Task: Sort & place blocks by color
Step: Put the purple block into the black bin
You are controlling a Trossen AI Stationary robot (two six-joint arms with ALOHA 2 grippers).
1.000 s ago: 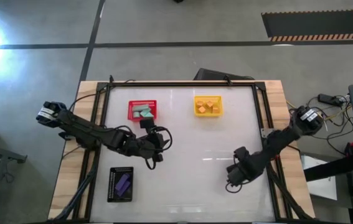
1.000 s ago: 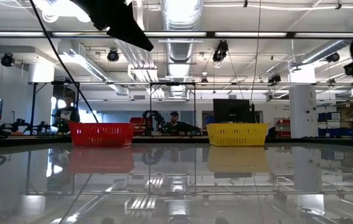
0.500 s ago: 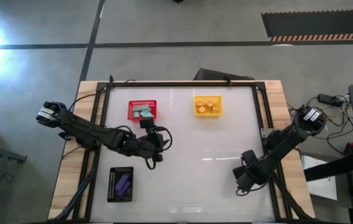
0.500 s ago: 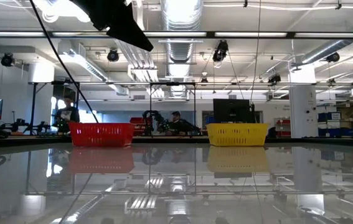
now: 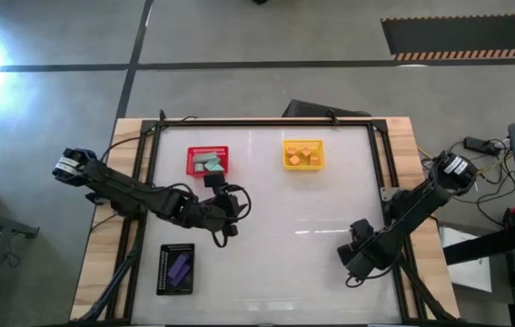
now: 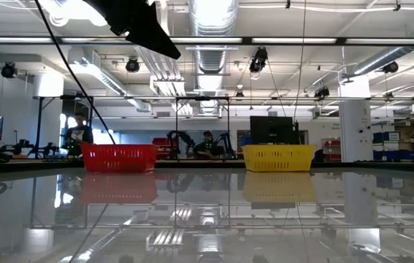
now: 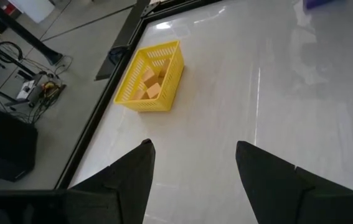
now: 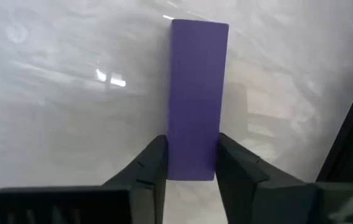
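Gripping purple block (image 8: 196, 99), right gripper (image 8: 188, 163); block's near end hidden.

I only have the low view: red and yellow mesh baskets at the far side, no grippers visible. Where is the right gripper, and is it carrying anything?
Observer: The right gripper is near the table's front right, shut on a long flat purple block.
Operator: Where do purple blocks go?
Observer: Into the black mesh basket at the front left; purple pieces already lie inside.
Operator: And the left arm?
Observer: The left gripper sits open and empty, mid-table, below the red mesh basket.
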